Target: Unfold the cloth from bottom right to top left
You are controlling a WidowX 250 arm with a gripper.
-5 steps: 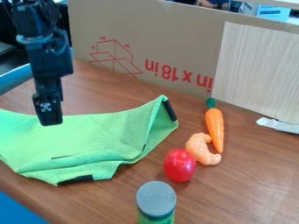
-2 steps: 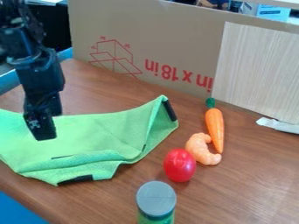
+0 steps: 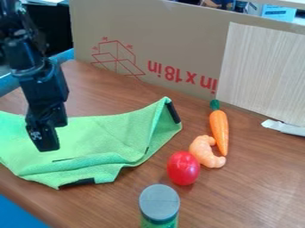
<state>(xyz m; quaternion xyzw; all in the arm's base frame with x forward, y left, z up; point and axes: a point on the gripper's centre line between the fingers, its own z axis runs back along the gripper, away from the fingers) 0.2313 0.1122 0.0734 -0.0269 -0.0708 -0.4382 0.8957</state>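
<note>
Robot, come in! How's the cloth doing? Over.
Gripper over cloth. Cloth rumpled, near edge looks folded. Red toy beside cloth, not on it. Over.

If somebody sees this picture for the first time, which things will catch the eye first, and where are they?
Most likely the bright green cloth, spread with creases and folded edges over the left part of the wooden table, with the black gripper above it. Next, perhaps, the shiny red object right of the cloth, with a shrimp-like toy and an orange carrot lying just behind it.
</note>
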